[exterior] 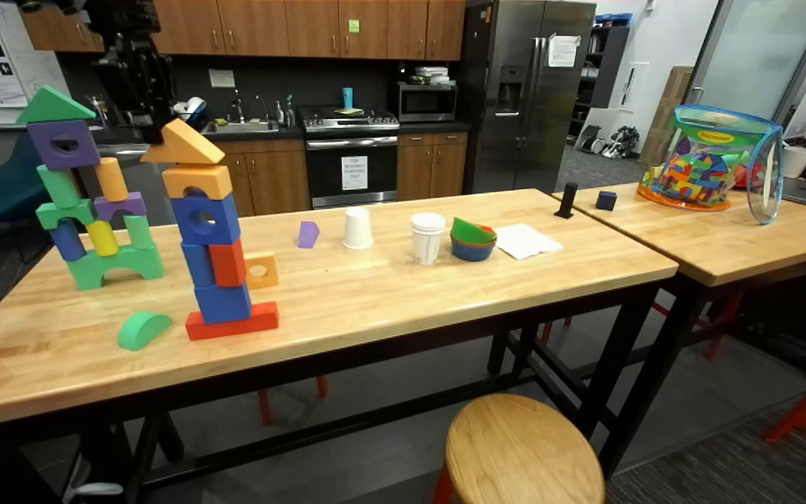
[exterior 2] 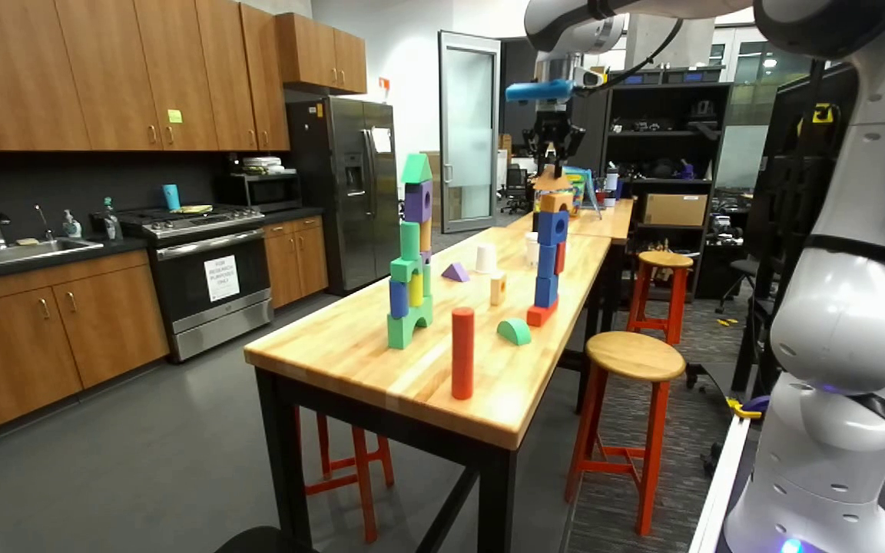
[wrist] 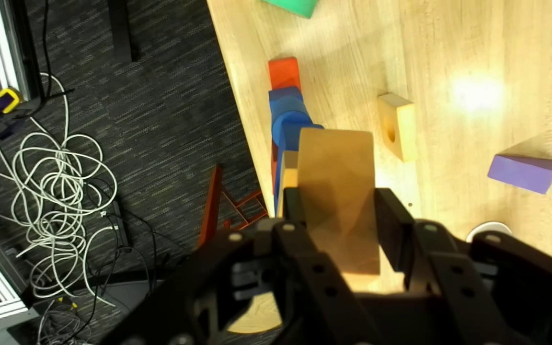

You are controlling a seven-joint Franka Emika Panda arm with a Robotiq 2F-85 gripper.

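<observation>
As the black two-fingered tool (wrist: 337, 206) hangs above the tower of coloured blocks (exterior: 222, 302), it clamps the orange triangular block (exterior: 185, 145) between its fingers (wrist: 393, 225). That block is point-up, right over the orange arch-shaped block (exterior: 196, 180); whether the two touch, I cannot tell. Lower down are a blue block with a round hole (exterior: 224, 218) and, at the foot, a flat red bar (exterior: 235, 327) on the pale wooden table (exterior: 347, 301), near a green half-round block (exterior: 144, 330).
</observation>
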